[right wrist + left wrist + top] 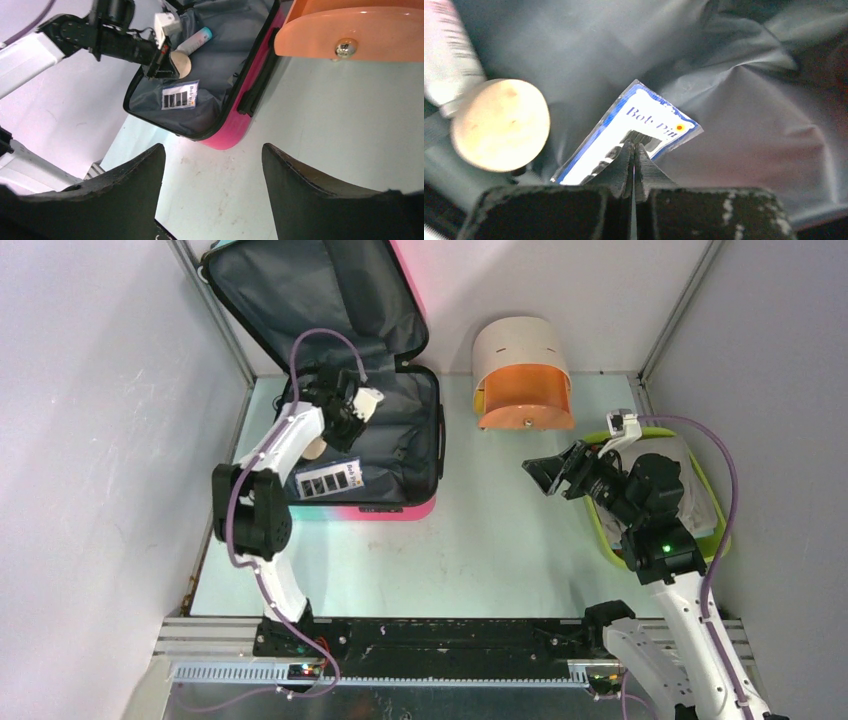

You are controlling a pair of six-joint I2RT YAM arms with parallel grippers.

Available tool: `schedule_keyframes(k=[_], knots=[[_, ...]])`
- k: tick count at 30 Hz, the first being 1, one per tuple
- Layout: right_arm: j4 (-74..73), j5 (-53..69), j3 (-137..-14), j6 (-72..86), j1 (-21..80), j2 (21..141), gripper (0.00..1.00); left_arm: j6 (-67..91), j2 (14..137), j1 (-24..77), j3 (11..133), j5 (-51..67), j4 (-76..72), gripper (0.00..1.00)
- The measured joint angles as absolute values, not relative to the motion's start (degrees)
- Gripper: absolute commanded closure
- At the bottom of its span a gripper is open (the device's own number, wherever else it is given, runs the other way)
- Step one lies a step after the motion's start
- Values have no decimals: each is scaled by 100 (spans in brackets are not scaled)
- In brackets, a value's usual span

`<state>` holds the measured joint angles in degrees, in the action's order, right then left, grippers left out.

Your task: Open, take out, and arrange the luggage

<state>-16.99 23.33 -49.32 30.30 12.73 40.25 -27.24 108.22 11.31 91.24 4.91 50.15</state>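
Luggage (pixel 400 430) lay open: crinkled grey fabric lining, glossy pink shell. Left gripper (pixel 634 147) clenched, empty, over flat rectangular blue-edged card (pixel 649 117); right gripper (pixel 212 150) spread wide.

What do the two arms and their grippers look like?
The left arm and right arm have white links, black joints and a purple cable each. The left gripper and right gripper have black, wedge-shaped, scuffed fingers. A green light glows on the right arm.
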Motion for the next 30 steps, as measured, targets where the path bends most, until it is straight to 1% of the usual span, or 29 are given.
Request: schedule_keyframes(k=[1,2,3,4,5,6,7,11,16,20,22,24,30], knots=[[-1702,2333,-4932,3068,1302,4023,28,-2683,10634,1131,9083,502,4960,94],[-1702,2335,-4932,3103,1326,4023,28,-2663,10484,1131,9039,502,4923,80],[-1704,2335,-4932,3135,1345,4021,28,-2628,10245,1131,8919,489,4766,51],[-1712,2335,-4932,3173,1363,4014,28,-2606,10077,1125,8829,489,4663,28],[-1728,2335,-4932,3218,1380,4001,28,-2565,9911,1114,8722,508,4532,7],[-1750,2335,-4932,3262,1393,3979,28,-2569,9832,1087,8676,593,4480,4],[-1772,2338,-4932,3299,1417,3948,28,-2550,9817,1055,8678,775,4462,1],[-1796,2338,-4932,3391,1455,3802,28,-2552,10119,847,8713,1450,4416,0],[-1789,2344,-4934,3385,1466,3791,28,-2764,10755,746,8910,1577,4646,1],[-1782,2386,-4934,3385,1472,3977,28,-2934,11174,733,9179,1570,4803,11],[-1778,2401,-4934,3387,1487,4071,28,-3002,11334,718,9258,1586,4853,20],[-1778,2401,-4934,3385,1509,4185,28,-3026,11421,703,9312,1588,4895,22],[-1726,2322,-4934,3343,1533,4272,28,-3050,11730,543,9411,1728,4987,22]])
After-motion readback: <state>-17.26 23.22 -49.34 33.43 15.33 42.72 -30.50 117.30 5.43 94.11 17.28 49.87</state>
